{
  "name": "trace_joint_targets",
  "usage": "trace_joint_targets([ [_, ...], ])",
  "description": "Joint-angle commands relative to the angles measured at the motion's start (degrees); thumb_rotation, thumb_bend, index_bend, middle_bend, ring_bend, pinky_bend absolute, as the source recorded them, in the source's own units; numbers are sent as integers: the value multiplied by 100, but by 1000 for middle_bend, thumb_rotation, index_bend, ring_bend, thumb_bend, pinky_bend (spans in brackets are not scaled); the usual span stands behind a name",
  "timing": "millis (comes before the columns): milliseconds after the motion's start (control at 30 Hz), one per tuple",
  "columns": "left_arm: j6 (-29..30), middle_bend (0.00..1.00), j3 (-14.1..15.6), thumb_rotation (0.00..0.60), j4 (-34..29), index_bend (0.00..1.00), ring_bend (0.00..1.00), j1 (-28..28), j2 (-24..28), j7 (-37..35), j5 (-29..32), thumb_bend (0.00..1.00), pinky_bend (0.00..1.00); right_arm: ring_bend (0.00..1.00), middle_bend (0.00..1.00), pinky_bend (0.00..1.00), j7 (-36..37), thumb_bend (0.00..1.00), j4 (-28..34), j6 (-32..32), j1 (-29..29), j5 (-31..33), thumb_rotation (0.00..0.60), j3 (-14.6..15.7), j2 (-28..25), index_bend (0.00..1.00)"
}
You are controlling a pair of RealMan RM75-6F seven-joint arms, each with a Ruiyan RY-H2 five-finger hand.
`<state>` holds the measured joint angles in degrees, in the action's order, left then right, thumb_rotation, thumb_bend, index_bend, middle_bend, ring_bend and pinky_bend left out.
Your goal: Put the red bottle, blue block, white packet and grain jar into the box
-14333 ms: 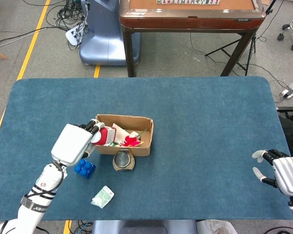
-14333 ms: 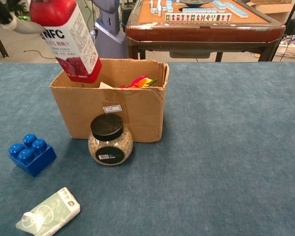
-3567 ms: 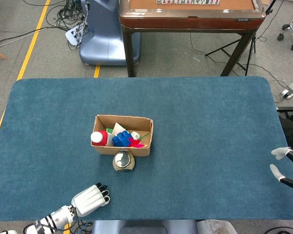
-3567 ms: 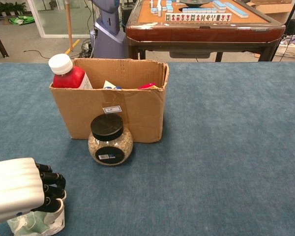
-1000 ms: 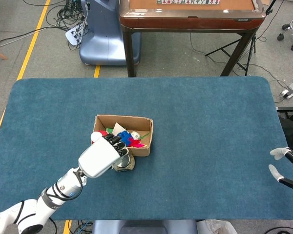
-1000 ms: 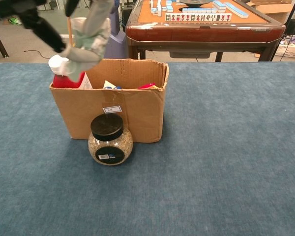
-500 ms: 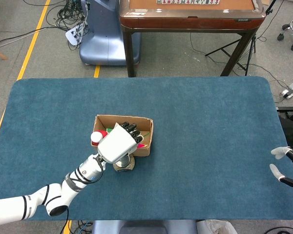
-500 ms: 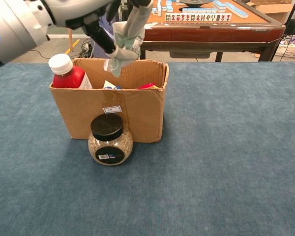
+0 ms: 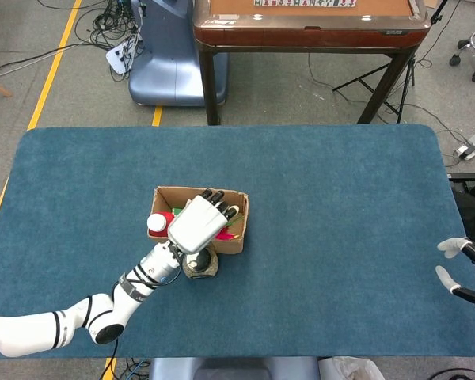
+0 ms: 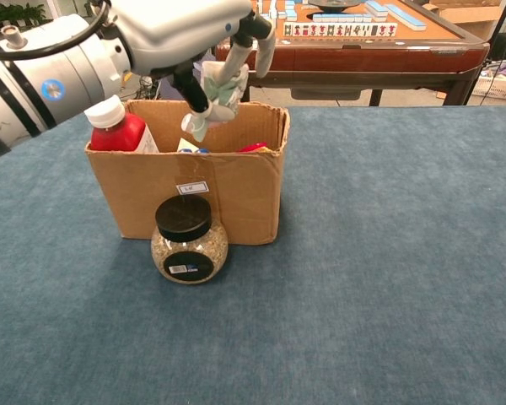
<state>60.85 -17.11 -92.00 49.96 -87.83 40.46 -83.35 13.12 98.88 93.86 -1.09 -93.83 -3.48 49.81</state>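
Note:
My left hand point(image 9: 201, 221) point(image 10: 204, 34) hovers over the open cardboard box point(image 9: 239, 238) point(image 10: 236, 190) and grips the white packet point(image 10: 218, 94), which hangs above the box's middle. The red bottle point(image 9: 159, 223) point(image 10: 116, 127) stands upright in the box's left end, white cap up. A sliver of the blue block point(image 10: 199, 150) shows over the box rim. The grain jar point(image 10: 188, 240) point(image 9: 199, 264), black-lidded, sits on the table touching the box's front wall. My right hand point(image 9: 465, 273) is held up at the table's far right edge, fingers apart and holding nothing.
Red and colourful items point(image 10: 251, 148) lie inside the box's right half. The blue table cloth point(image 9: 340, 206) stretches wide to the right. A mahjong table point(image 9: 309, 20) stands beyond the far edge.
My left hand has carried the white packet further right and slightly lower over the box. The right hand has risen a little.

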Motion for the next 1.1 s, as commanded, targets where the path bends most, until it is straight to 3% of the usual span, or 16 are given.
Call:
trace_joint_targets([
  [33,-197,323,-4,600,-264,313,219,46,48,551,520,171,413,426,530,578,-18,286,7,-25,-10,-13,600,12,4,451],
  [200,-227,243,73,600,-463,264,156,86,154,792,729,171,367,426,530,578,-26,286,41,-40,-20,-53,600,29,-1,451],
  [433,-155,141,186,600,-671,122,79,135,156,1114,1029,171,336,426,530,578,26,285,69,68,23,-94,600,33,-44,451],
  [633,-31,87,263,600,-637,75,39,197,44,1315,1206,171,301,426,530,578,64,286,74,121,45,-117,600,37,-68,451],
  [967,535,143,660,600,-1466,88,116,-170,532,1527,885,171,306,426,530,578,122,286,45,37,6,-106,600,48,-64,451],
  [1100,688,157,875,600,-1936,118,178,-323,873,1580,529,170,390,426,530,578,92,285,53,27,-2,-111,600,50,-56,451],
])
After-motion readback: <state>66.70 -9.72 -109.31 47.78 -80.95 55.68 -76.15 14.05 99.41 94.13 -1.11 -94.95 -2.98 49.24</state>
